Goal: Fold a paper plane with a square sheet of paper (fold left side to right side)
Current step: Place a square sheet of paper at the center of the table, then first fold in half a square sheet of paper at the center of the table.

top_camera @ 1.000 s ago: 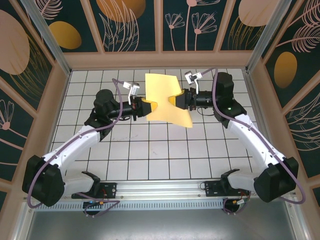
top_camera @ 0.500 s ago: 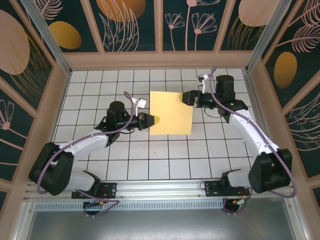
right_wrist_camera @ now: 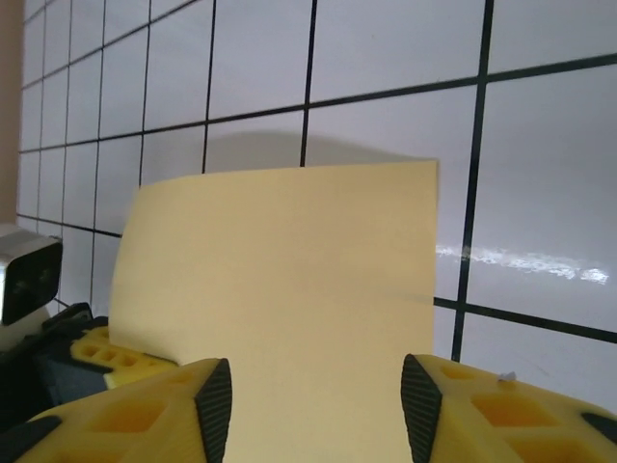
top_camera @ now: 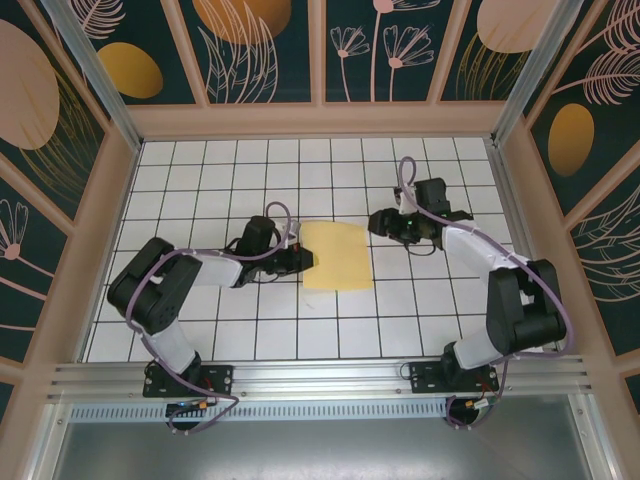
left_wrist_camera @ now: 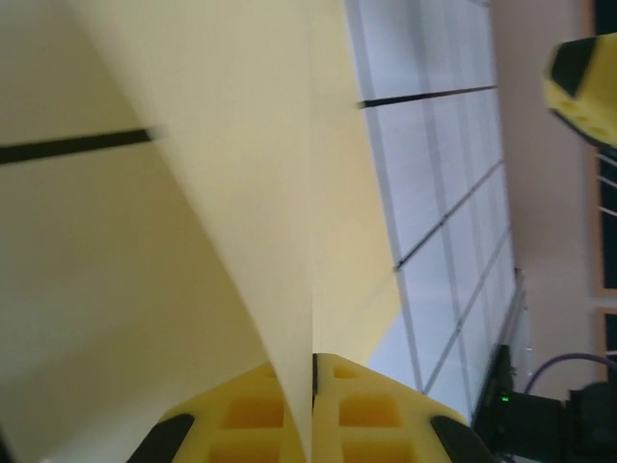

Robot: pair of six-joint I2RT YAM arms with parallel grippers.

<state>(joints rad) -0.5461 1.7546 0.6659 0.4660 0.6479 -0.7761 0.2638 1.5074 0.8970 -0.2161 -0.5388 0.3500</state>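
The square sheet of paper (top_camera: 337,257) is plain yellow and lies near the middle of the white grid table, slightly bowed. My left gripper (top_camera: 308,258) is shut on its left edge. In the left wrist view the sheet (left_wrist_camera: 241,193) rises from between the closed yellow fingers of the left gripper (left_wrist_camera: 313,405). My right gripper (top_camera: 377,222) stands open just off the sheet's far right corner. In the right wrist view the right gripper (right_wrist_camera: 318,410) has its pads wide apart, with the sheet (right_wrist_camera: 289,270) lying beyond them. A paper plane is out of view.
The gridded table (top_camera: 200,180) is boxed in by wooden-framed walls at the back (top_camera: 320,120) and at both sides. A metal rail (top_camera: 320,375) runs along the near edge by the arm bases.
The sheet, held up in the air by both grippers, has come down onto the table and nearer. The right gripper has let go and opened. The left still pinches the left edge.
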